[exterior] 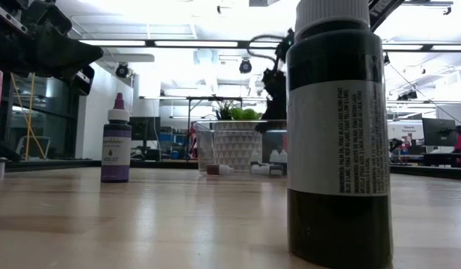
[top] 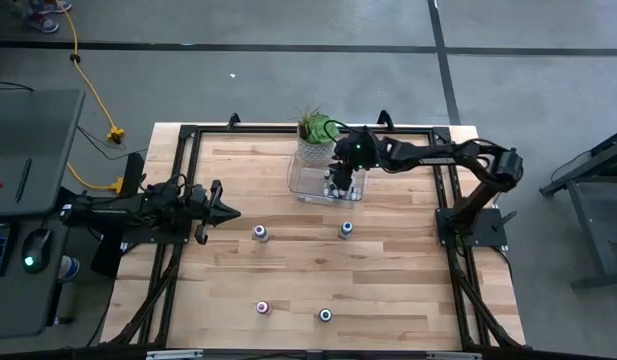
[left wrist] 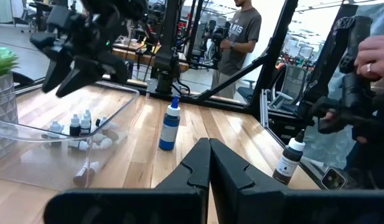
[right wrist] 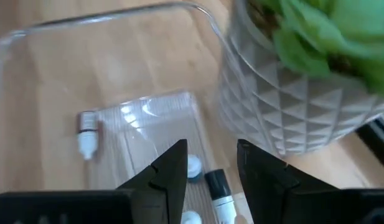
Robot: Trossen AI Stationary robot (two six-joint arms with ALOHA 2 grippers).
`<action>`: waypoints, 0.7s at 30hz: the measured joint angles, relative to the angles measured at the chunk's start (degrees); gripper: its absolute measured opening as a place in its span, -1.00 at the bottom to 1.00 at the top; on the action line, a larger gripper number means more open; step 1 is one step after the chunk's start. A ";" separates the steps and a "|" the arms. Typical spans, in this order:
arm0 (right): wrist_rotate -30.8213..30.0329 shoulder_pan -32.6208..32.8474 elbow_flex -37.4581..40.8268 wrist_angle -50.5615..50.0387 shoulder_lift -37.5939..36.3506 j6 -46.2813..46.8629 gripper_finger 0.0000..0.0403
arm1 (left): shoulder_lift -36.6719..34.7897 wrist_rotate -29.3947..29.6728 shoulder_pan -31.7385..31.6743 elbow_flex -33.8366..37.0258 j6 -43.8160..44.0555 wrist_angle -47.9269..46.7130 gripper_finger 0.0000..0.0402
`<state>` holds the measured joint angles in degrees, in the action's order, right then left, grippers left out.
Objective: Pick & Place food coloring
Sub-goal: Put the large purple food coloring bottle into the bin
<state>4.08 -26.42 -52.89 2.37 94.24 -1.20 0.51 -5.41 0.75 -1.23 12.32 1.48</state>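
Several tiny white-capped food coloring bottles (right wrist: 87, 134) lie in the clear tray (top: 308, 188), also seen in the left wrist view (left wrist: 79, 127). Larger bottles stand upright on the table: a purple one (top: 259, 232) (exterior: 116, 142), a blue one (top: 346, 230) (left wrist: 171, 124), a pink one (top: 263, 308) and a dark one (top: 326, 315) (exterior: 338, 134). My right gripper (right wrist: 210, 168) (top: 340, 180) hangs open over the tray, fingers pointing down, holding nothing. My left gripper (left wrist: 209, 162) (top: 223, 210) is shut and waits level over the table's left side.
A potted green plant (top: 313, 135) in a white faceted pot (right wrist: 291, 106) stands at the tray's far side, close to my right gripper. The black frame (top: 188, 140) borders the table. People stand beyond the table's right edge (left wrist: 241, 37).
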 joint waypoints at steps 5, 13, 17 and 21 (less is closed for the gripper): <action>0.63 1.86 -4.48 -8.00 -2.76 -5.07 -0.36 | -0.01 0.00 0.00 0.02 0.00 0.00 -1.00; 8.39 5.55 -21.46 -26.78 -0.72 -12.68 -0.36 | 0.01 -0.02 0.00 0.00 0.00 0.00 -1.00; 12.21 8.50 -28.93 -33.32 2.46 -15.18 -0.36 | 0.01 -0.02 0.02 0.02 0.00 0.00 -1.00; 17.57 12.05 -31.60 -33.29 6.49 -16.32 -0.36 | 0.00 -0.02 0.00 0.01 0.00 0.01 -1.00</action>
<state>21.65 -14.37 -84.49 -30.92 100.74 -17.53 0.50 -5.43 0.75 -1.22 12.32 1.48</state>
